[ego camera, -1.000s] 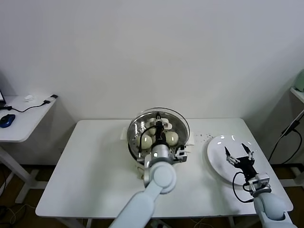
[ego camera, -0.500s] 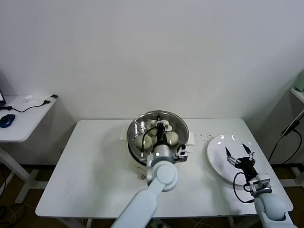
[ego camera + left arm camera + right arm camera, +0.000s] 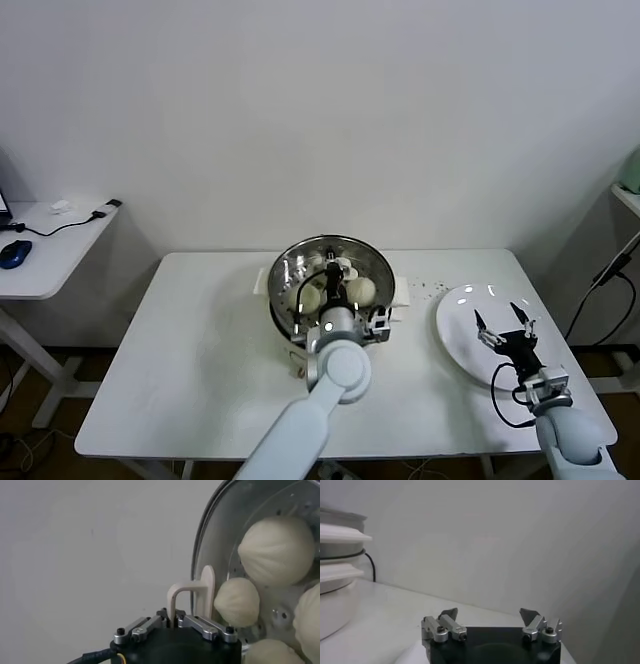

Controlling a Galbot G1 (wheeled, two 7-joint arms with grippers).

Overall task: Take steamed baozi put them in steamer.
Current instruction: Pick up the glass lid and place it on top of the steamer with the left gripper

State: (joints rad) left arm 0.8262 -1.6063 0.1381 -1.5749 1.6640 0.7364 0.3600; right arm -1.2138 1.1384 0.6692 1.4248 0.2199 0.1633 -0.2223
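Observation:
The steamer (image 3: 285,300) stands mid-table on its white base, and several cream-white steamed baozi (image 3: 360,290) lie in it. My left gripper (image 3: 331,272) is over the pot, shut on the pale loop handle (image 3: 187,592) of a round glass lid (image 3: 200,555). The lid lies over the steamer. Through the glass the left wrist view shows the baozi (image 3: 277,550) on the perforated floor. My right gripper (image 3: 503,335) hovers open over the white plate (image 3: 462,305) at the right, with nothing between its fingers (image 3: 451,615).
The steamer's white base (image 3: 332,587) shows at the side of the right wrist view. Dark specks (image 3: 428,290) dot the table between steamer and plate. A side desk (image 3: 45,250) with a blue mouse stands far left.
The glass lid, raised and tilted over the steamer a second ago, has come down level with the pot's rim, still held by my left gripper. The right arm has not moved.

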